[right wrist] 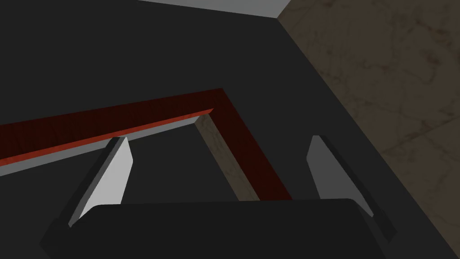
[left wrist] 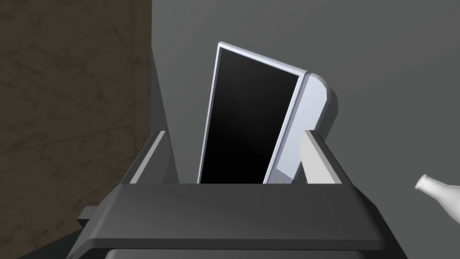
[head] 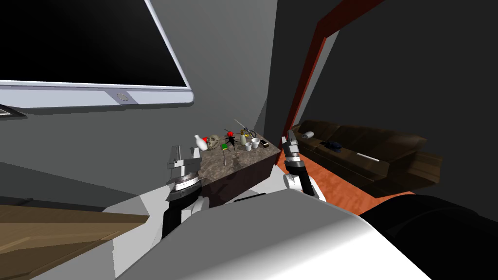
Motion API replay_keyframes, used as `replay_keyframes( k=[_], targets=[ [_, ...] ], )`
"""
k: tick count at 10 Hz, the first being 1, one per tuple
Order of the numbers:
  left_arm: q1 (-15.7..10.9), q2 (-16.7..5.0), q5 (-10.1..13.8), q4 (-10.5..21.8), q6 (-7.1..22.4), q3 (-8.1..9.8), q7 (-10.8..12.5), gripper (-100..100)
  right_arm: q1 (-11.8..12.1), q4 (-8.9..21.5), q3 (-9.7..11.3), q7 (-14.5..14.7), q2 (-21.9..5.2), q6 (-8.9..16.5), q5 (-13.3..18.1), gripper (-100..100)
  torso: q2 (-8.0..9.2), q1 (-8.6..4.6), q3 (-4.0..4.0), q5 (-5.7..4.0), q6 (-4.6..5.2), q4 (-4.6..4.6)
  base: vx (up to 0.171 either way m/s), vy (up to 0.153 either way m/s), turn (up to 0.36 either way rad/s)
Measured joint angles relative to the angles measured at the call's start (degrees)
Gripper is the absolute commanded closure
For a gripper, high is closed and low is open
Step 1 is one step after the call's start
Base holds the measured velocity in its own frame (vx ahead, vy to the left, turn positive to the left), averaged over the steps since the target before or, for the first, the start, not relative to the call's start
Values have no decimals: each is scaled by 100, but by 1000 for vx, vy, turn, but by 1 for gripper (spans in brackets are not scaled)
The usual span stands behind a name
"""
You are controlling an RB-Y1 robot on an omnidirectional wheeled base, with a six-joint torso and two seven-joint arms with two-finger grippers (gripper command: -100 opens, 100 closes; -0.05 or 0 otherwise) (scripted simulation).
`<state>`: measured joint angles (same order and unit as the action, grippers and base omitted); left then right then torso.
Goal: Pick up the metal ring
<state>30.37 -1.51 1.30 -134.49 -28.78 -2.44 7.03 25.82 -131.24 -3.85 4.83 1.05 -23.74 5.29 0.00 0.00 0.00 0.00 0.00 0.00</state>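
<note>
Now, approach stage. Both arms are raised in front of me, one either side of the near end of the table (head: 243,163), which has a marbled top.

- Left gripper (head: 184,154): fingers spread wide, nothing between them. Its own camera (left wrist: 233,157) looks past the fingers at the wall screen (left wrist: 251,117), with the white vase (left wrist: 438,198) off to one side.
- Right gripper (head: 290,140): fingers equally wide apart and empty, hanging off the table's right corner. Its camera (right wrist: 222,157) faces a red door frame (right wrist: 112,121).
- Metal ring (head: 251,132): I take it to be the small grey loop at the far edge of the tabletop, just behind the bottle (head: 243,138) and the cups (head: 255,143). It is too small to tell whether it lies flat or leans.

Judgement: neither hand is near it yet. The left arm looks the better choice, though the ring sits toward the other side. The clutter stands between me and the loop, so I should travel high over the cups, then come straight down. I should set one blade inside the loop and one outside and pinch the rim. A thin ring may skate off, so I will close slowly. I must keep my wrist clear of the bottle.
</note>
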Motion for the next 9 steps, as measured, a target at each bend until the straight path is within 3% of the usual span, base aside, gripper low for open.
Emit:
replay_keyframes(
  k=[3,9],
  targets=[
    [-298,-262,76,168,226,35,45,-100,0,0,0,0,0,0,0,0,-1,-13,-1,-3,1,0,-6,-40,-8],
    [-1213,-598,303,815,919,172,213,-100,0,0,0,0,0,0,0,0,0,-19,0,-5,0,0,-8,-52,-10]
  ],
)
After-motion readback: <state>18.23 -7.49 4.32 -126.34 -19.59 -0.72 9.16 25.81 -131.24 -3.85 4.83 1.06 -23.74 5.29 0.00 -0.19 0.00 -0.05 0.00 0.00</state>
